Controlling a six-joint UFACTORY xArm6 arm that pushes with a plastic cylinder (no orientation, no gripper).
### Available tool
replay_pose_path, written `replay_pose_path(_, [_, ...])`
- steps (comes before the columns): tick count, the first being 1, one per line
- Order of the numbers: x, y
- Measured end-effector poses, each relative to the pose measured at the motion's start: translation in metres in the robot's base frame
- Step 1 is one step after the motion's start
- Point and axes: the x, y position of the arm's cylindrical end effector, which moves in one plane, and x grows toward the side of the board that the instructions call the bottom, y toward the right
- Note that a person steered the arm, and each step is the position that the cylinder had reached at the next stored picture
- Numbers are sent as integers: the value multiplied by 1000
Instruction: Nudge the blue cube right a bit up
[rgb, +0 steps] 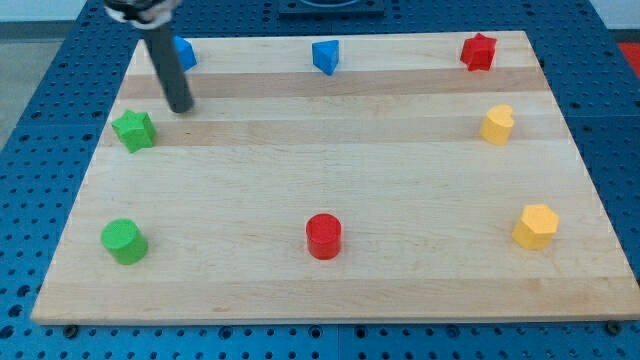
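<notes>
Camera view: blue cube (184, 52) at surface (330, 180) top-left, partly behind rod. My tip (181, 107) just below it, beside green star (134, 130). No pincer fitted. Advice: circle to cube's lower-left, push briefly right-upward.

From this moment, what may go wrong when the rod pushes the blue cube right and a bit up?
1. The blue cube sits close to the board's top edge, so an upward nudge may slide it off.
2. My tip is below the cube, near the green star; repositioning could knock the star.
3. The rod hides part of the cube, so contact may be off-centre and rotate it.
</notes>
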Motion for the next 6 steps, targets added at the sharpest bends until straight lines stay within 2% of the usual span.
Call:
replay_pose_path(1, [0,-4])
replay_pose_path(5, [-95,-26])
replay_pose_path(6, [-99,-47])
